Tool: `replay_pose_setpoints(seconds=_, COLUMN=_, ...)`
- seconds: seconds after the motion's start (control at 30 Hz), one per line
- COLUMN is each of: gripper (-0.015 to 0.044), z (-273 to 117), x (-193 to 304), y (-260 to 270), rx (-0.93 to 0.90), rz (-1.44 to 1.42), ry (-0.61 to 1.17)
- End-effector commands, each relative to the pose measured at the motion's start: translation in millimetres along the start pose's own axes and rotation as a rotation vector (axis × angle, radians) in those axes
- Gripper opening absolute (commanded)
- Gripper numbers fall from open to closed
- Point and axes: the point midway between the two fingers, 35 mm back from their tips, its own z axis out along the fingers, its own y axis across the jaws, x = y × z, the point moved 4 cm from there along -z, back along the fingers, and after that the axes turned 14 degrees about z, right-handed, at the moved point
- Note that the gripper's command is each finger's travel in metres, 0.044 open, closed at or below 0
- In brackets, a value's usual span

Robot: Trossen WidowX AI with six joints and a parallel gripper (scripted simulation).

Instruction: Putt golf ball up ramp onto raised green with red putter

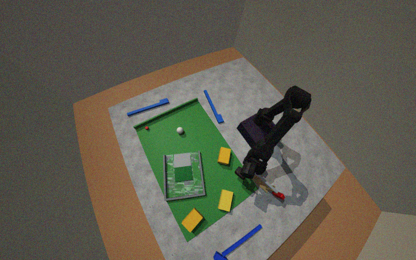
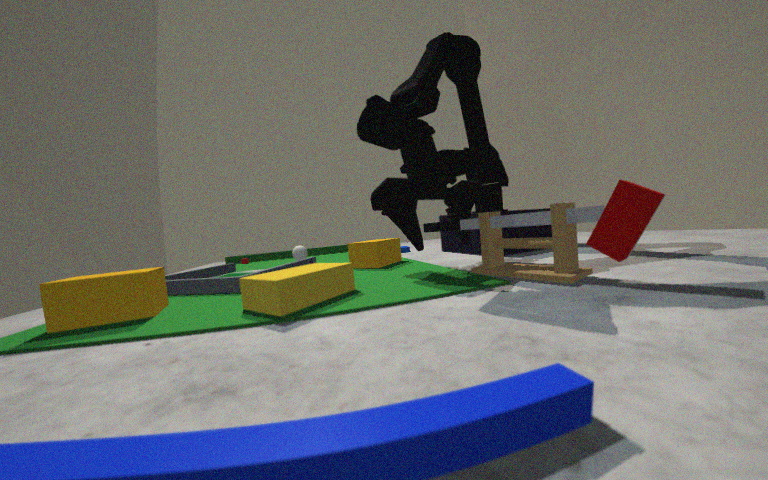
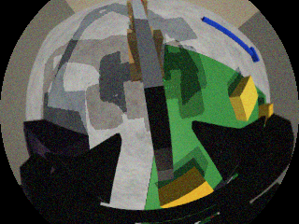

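The red putter (image 1: 278,195) (image 2: 626,220) (image 3: 149,61) lies across a wooden stand (image 2: 563,243) (image 3: 134,58), with its red head at the far end in the wrist view and its black grip nearer the camera. My gripper (image 1: 248,175) (image 2: 436,228) (image 3: 157,131) is open and points down over the grip, one finger on each side of it in the wrist view, not closed on it. The white golf ball (image 1: 179,130) (image 2: 299,252) rests on the green mat. The grey ramp (image 1: 182,160) meets the raised green (image 1: 183,174), inside low grey walls.
Orange-yellow blocks (image 1: 224,155) (image 1: 226,200) (image 1: 192,220) stand on the mat (image 1: 203,128). Blue putters (image 1: 147,108) (image 1: 213,106) (image 1: 242,240) lie around it. A small red ball (image 1: 147,128) is near the green rail (image 1: 168,111). My dark base (image 1: 250,130) stands right of the mat.
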Motion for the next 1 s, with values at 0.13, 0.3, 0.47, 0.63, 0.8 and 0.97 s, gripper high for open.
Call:
replay_pose_setpoints(seconds=0.13, gripper=0.0282, z=-0.6, x=-0.2, y=-0.1, rx=0.001, rz=0.0, ry=0.0)
replay_pose_setpoints(seconds=0.3, gripper=0.0151, z=-0.6, x=-0.2, y=-0.1, rx=0.001, rz=0.0, ry=0.0)
replay_pose_setpoints(seconds=0.47, gripper=0.004, z=-0.6, x=-0.2, y=-0.1, rx=0.001, rz=0.0, ry=0.0)
replay_pose_setpoints(seconds=0.63, gripper=0.0006, z=-0.6, x=-0.2, y=-0.1, rx=0.001, rz=0.0, ry=0.0)
replay_pose_setpoints(seconds=0.8, gripper=0.0, z=-16.6, x=-5.8, y=-1.7, rx=0.001, rz=0.0, ry=0.0)
replay_pose_setpoints(seconds=0.97, gripper=0.0, z=-53.5, x=-16.3, y=-1.3, rx=0.001, rz=0.0, ry=0.0)
